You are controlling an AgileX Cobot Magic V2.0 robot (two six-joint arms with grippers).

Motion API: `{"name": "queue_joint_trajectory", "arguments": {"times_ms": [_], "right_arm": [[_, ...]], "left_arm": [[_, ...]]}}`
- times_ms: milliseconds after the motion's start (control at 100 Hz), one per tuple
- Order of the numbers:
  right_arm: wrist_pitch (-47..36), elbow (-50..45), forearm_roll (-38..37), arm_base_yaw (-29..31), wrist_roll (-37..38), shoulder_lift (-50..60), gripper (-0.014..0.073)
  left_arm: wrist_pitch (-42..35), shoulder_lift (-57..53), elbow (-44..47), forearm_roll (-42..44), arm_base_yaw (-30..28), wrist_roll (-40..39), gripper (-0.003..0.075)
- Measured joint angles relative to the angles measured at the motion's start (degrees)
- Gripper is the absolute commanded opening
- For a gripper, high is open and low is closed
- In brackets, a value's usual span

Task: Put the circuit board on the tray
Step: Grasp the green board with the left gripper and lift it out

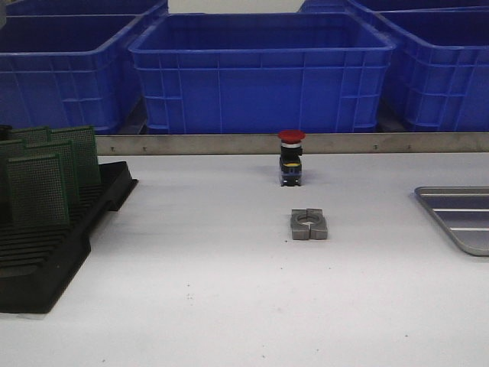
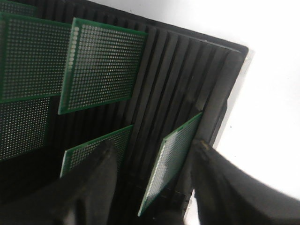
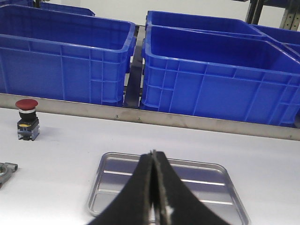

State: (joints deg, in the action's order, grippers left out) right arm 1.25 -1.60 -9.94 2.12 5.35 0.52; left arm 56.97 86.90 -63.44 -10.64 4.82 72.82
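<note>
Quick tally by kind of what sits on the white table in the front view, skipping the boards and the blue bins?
Black slotted rack: 1
Metal tray: 1
Red-capped push button: 1
Grey metal clamp block: 1
Total: 4

Soft, even light from above. Desk (image 1: 229, 306) bright white, a bit grainy in the front view. Short, faint shadows under the red button (image 1: 291, 157) and the metal block (image 1: 309, 224). Pale shine on the tray (image 3: 206, 187) floor. Dark and dim inside the black rack (image 2: 183, 79); desk beside it washed out with glare. Left gripper (image 2: 152, 187) fingers close up and blurry.
</note>
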Motion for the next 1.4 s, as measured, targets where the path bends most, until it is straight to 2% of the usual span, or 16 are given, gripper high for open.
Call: {"name": "queue_joint_trajectory", "arguments": {"times_ms": [340,410,500,660,920,1100,1400], "right_arm": [[0.0,0.0,0.0,0.0,0.0,0.0,-0.0060],[0.0,0.0,0.0,0.0,0.0,0.0,-0.0060],[0.0,0.0,0.0,0.0,0.0,0.0,-0.0060],[0.0,0.0,0.0,0.0,0.0,0.0,-0.0060],[0.0,0.0,0.0,0.0,0.0,0.0,-0.0060],[0.0,0.0,0.0,0.0,0.0,0.0,-0.0060],[0.0,0.0,0.0,0.0,0.0,0.0,-0.0060]], "left_arm": [[-0.6,7.5,-0.1,1.6,0.0,0.6,0.0344],[-0.8,8.6,-0.1,1.7,0.0,0.7,0.0321],[-0.9,9.0,-0.1,1.7,0.0,0.7,0.0232],[0.4,9.0,-0.1,2.0,0.0,1.1,-0.0022],[6.4,8.9,-1.9,3.5,0.0,2.2,-0.0020],[11.6,8.9,-8.8,2.6,0.5,1.7,-0.0020],[12.7,8.9,-14.7,-14.6,3.7,1.3,-0.0020]]}}
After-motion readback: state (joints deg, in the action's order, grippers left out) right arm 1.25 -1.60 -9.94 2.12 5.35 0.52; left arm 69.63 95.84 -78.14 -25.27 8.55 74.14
